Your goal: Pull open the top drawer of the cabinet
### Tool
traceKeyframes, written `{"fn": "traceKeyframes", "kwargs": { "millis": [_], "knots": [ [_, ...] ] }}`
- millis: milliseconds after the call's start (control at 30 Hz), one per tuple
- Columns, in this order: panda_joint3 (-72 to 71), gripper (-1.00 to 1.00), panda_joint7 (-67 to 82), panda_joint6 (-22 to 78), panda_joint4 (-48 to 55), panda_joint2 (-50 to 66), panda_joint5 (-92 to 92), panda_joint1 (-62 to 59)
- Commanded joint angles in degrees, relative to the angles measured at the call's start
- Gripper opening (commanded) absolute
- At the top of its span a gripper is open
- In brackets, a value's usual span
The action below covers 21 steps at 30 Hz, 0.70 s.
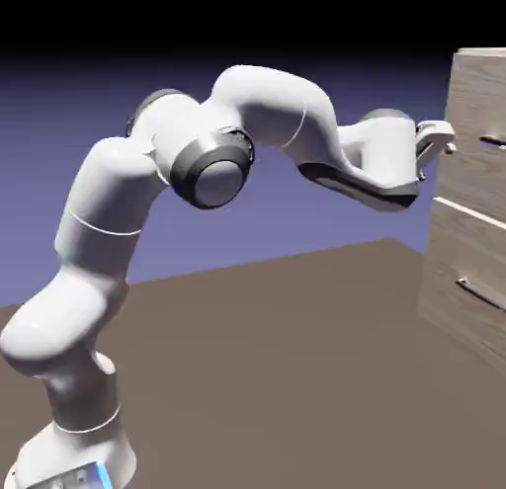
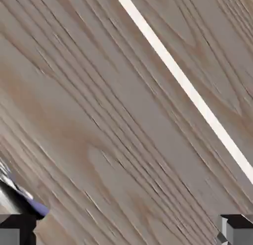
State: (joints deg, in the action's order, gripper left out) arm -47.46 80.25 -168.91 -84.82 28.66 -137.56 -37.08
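The cabinet (image 1: 472,280) of pale grey-brown wood grain stands at the exterior view's right edge. Its top drawer (image 1: 481,107) carries a thin dark bar handle (image 1: 491,141) and looks closed, flush with the front below it. My gripper (image 1: 445,141) is level with that handle, its tips at or just short of the drawer front. In the hand view the drawer's wood (image 2: 113,120) fills the picture. The gripper (image 2: 126,234) is open, its fingertips (image 2: 237,233) wide apart with only wood showing between them. One end of the handle (image 2: 20,199) shows just above the left fingertip.
A light seam (image 1: 469,212) (image 2: 188,85) divides the top drawer from the like drawer front (image 1: 464,270) below, which has its own bar handle (image 1: 481,292). The brown table (image 1: 277,378) stretches out under the arm.
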Motion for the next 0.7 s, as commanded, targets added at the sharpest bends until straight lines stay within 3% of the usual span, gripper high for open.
{"fn": "traceKeyframes", "kwargs": {
  "millis": [0,233,600,633,667],
  "knots": [
    [-0.9,0.00,2.2,0.1,1.4,1.1,-2.5,-0.7],
    [-6.6,0.00,17.0,0.7,10.6,8.5,-19.1,-5.2],
    [-0.5,0.00,36.4,-4.7,30.2,20.5,-4.9,5.9],
    [-0.5,-1.00,36.4,-4.7,30.2,20.5,-4.9,5.9],
    [-0.5,-1.00,36.4,-4.7,30.2,20.5,-4.9,5.9]
  ]
}}
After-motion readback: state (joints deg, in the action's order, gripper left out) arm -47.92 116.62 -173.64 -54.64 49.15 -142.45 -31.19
